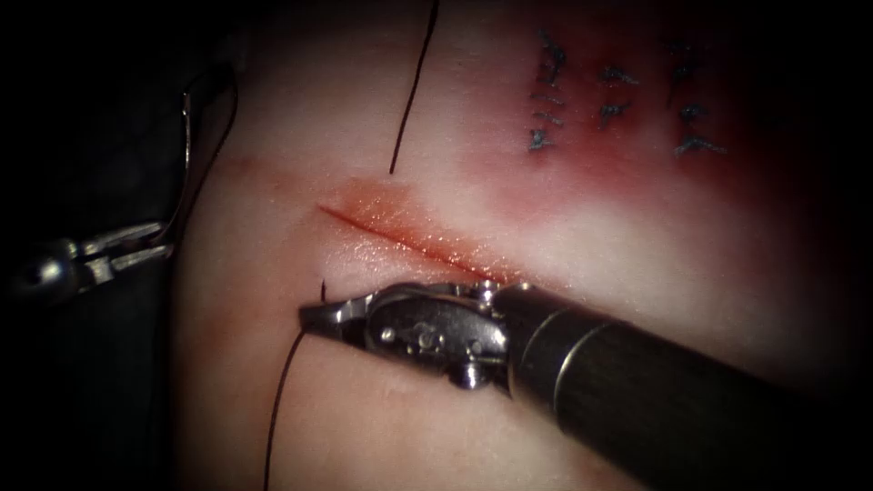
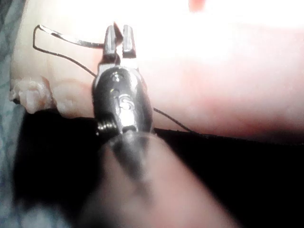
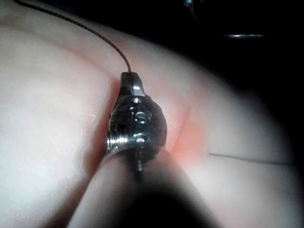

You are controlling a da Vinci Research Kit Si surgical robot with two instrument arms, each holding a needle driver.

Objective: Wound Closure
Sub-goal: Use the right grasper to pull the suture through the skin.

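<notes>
The cut runs slantwise across the pale tissue, edged with red fluid. My left tool is off the tissue's left edge, jaws shut on the curved needle near the end away from its thread. The needle stands free, outside the tissue, and also shows as needle in the left tool. My right tool lies just in front of the cut, jaws shut on the dark thread, which trails toward the front. The right wrist view has the right tool shut, with thread leaving its tip.
A second length of thread lies on the tissue behind the cut. A short thread stub stands up beside the right tool's jaws. Blue ink marks sit at the back right. Dark cloth lies beyond the tissue's left edge.
</notes>
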